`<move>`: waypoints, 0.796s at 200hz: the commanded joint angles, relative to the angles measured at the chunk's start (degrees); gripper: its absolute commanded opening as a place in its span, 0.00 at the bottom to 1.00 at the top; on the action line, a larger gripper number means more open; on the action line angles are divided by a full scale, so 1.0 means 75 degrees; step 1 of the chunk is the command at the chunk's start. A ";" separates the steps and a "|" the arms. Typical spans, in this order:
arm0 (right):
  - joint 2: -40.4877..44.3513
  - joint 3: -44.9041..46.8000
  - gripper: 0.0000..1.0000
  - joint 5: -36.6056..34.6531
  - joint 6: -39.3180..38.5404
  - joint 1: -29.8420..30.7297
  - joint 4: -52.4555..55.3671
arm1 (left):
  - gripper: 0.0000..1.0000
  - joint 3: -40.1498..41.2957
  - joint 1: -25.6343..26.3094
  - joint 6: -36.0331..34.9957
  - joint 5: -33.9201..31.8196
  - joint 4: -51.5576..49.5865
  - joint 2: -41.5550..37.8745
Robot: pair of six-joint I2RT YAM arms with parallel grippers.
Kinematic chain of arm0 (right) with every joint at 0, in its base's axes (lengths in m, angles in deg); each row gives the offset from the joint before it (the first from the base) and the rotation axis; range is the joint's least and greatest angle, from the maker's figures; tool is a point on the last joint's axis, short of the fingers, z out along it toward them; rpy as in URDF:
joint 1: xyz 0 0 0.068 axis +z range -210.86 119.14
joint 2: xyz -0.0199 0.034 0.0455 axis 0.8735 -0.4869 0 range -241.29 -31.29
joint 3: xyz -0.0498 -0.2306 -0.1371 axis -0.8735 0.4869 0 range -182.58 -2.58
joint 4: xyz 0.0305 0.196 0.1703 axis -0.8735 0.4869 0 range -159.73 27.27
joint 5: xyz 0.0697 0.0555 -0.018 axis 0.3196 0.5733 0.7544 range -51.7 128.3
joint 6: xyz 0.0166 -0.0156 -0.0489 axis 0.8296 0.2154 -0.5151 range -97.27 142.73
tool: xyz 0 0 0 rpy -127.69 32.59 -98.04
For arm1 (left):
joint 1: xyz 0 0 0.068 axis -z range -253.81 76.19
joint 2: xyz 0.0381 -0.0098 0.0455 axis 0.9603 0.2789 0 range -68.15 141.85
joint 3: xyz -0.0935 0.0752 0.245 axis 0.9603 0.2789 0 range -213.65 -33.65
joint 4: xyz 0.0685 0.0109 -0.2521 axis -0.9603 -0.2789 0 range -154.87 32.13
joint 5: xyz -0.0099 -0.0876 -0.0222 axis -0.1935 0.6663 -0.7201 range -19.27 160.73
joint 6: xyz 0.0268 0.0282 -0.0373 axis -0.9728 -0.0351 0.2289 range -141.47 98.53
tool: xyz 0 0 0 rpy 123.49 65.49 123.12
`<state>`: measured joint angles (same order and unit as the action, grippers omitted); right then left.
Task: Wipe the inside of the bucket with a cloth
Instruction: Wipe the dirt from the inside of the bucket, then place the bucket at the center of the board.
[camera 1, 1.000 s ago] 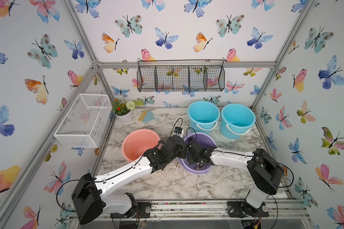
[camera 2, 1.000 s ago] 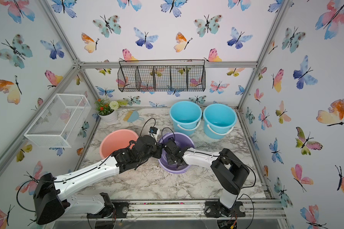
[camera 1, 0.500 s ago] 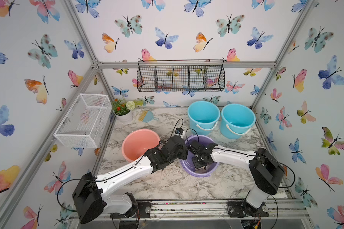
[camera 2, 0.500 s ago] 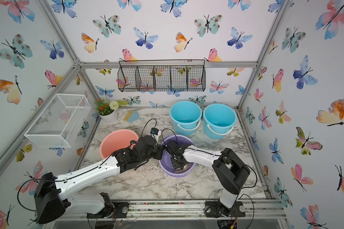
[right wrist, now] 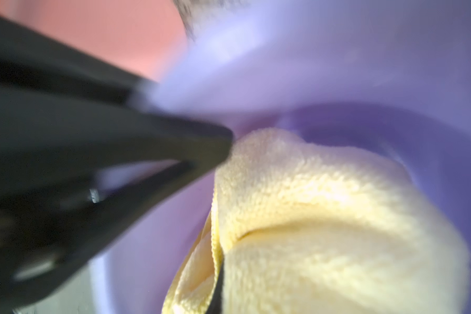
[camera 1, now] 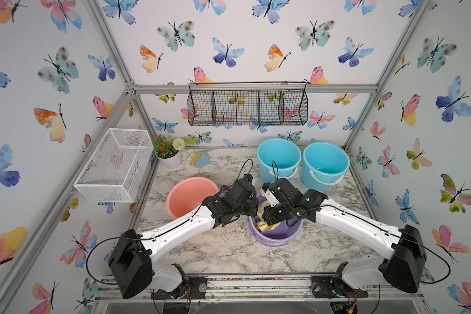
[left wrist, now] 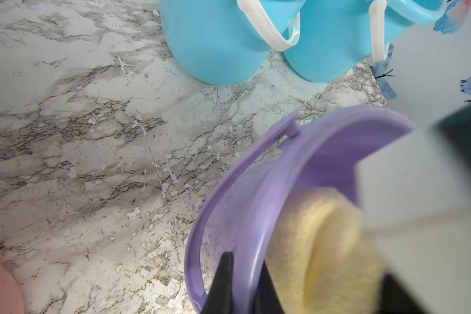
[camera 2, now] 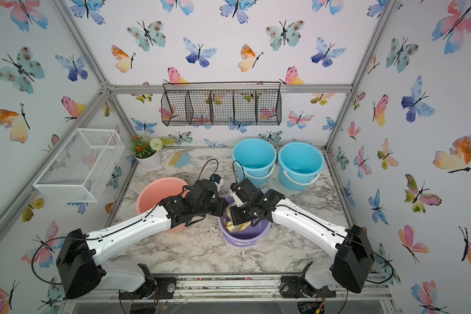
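The purple bucket stands on the marble table, and both arms reach in over it; the cloth, pale yellow, is inside the bucket, bunched against the inner wall on the left arm's side, with only a few folds showing in both top views; the left pincer is closed on the bucket's rim, one black finger outside the wall and the other inside, just beside the cloth; the right pincer is down inside the bucket, clamped on the cloth, whose folds wrap over it so that only a sliver of one dark finger shows in the right wrist view; the handle hangs down outside the rim, apart from the wall; a pink basin sits near the bucket on the left arm's side, partly under that arm; one blue bucket and a second stand side by side behind the purple bucket, towards the back wall; a potted plant and a small dustpan lie well apart from the bucket, beyond the basin.
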<state>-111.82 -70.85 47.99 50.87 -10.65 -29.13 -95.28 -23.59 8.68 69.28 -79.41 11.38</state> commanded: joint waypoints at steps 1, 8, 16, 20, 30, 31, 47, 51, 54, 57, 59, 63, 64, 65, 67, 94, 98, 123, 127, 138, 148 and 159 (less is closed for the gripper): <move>0.0296 -0.0574 0.02 -0.0782 0.0065 -0.0062 0.0994 | 0.00 -0.0172 -0.0212 -0.0011 0.0343 -0.0493 0.0212; 0.0406 -0.0718 0.02 -0.0959 0.0075 -0.0070 0.1135 | 0.00 -0.0204 -0.0309 -0.0024 0.0383 -0.0553 0.0237; 0.0544 -0.0866 0.02 -0.1171 0.0091 -0.0080 0.1230 | 0.00 -0.0241 -0.0415 -0.0047 0.0422 -0.0612 0.0268; 0.0616 -0.0936 0.02 -0.1294 0.0108 -0.0101 0.1269 | 0.00 -0.0273 -0.0473 -0.0058 0.0441 -0.0642 0.0280; 0.0783 -0.1113 0.02 -0.1635 0.0162 -0.0127 0.1379 | 0.00 -0.0334 -0.0668 -0.0104 0.0555 -0.0739 0.0297; 0.0791 -0.1126 0.02 -0.1669 0.0174 -0.0136 0.1387 | 0.00 -0.0342 -0.0688 -0.0111 0.0568 -0.0744 0.0308; 0.1042 -0.1362 0.02 -0.2284 0.0282 -0.0184 0.1593 | 0.00 -0.0461 -0.1050 -0.0202 0.0773 -0.0850 0.0383; 0.1102 -0.1394 0.02 -0.2440 0.0305 -0.0207 0.1634 | 0.00 -0.0494 -0.1135 -0.0227 0.0815 -0.0880 0.0412; 0.1142 -0.1413 0.02 -0.2557 0.0322 -0.0208 0.1665 | 0.00 -0.0526 -0.1210 -0.0243 0.0863 -0.0910 0.0441; 0.1186 -0.1429 0.02 -0.2674 0.0340 -0.0224 0.1703 | 0.00 -0.0559 -0.1270 -0.0262 0.0923 -0.0938 0.0473; 0.1201 -0.1440 0.02 -0.2751 0.0350 -0.0235 0.1724 | 0.00 -0.0587 -0.1322 -0.0280 0.0968 -0.0963 0.0506; 0.1267 -0.1444 0.02 -0.2898 0.0360 -0.0247 0.1772 | 0.00 -0.0644 -0.1417 -0.0309 0.1034 -0.1022 0.0567; 0.1280 -0.1444 0.02 -0.2933 0.0361 -0.0243 0.1777 | 0.00 -0.0661 -0.1437 -0.0313 0.1042 -0.1044 0.0583; 0.1292 -0.1438 0.02 -0.2968 0.0373 -0.0252 0.1785 | 0.00 -0.0681 -0.1459 -0.0327 0.1051 -0.1060 0.0603; 0.1321 -0.1434 0.02 -0.3039 0.0382 -0.0265 0.1806 | 0.00 -0.0717 -0.1490 -0.0343 0.1056 -0.1111 0.0636; 0.1720 -0.1236 0.02 -0.3581 0.0441 -0.0442 0.1905 | 0.00 -0.1072 -0.1720 -0.0468 0.0974 -0.1503 0.0934; 0.1772 -0.1185 0.02 -0.3617 0.0443 -0.0478 0.1905 | 0.00 -0.1085 -0.1737 -0.0469 0.0970 -0.1521 0.0934; 0.2061 -0.0995 0.02 -0.3799 0.0417 -0.0750 0.1935 | 0.07 -0.1155 -0.1831 -0.0468 0.1020 -0.1520 0.0940; 0.2102 -0.0968 0.02 -0.3816 0.0400 -0.0792 0.1929 | 0.09 -0.1167 -0.1835 -0.0469 0.1031 -0.1533 0.0940; 0.2161 -0.0975 0.02 -0.3932 0.0400 -0.0865 0.1985 | 0.15 -0.1190 -0.1873 -0.0467 0.1026 -0.1534 0.0929; 0.2216 -0.1046 0.02 -0.4175 0.0415 -0.0883 0.2094 | 0.21 -0.1199 -0.1899 -0.0480 0.1025 -0.1546 0.0906; 0.2279 -0.1223 0.02 -0.4582 0.0430 -0.0894 0.2261 | 0.27 -0.1205 -0.1937 -0.0481 0.1002 -0.1552 0.0886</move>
<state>-96.08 -78.61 20.47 53.47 -16.88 -15.43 -103.32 -37.23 6.08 76.47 -88.90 18.11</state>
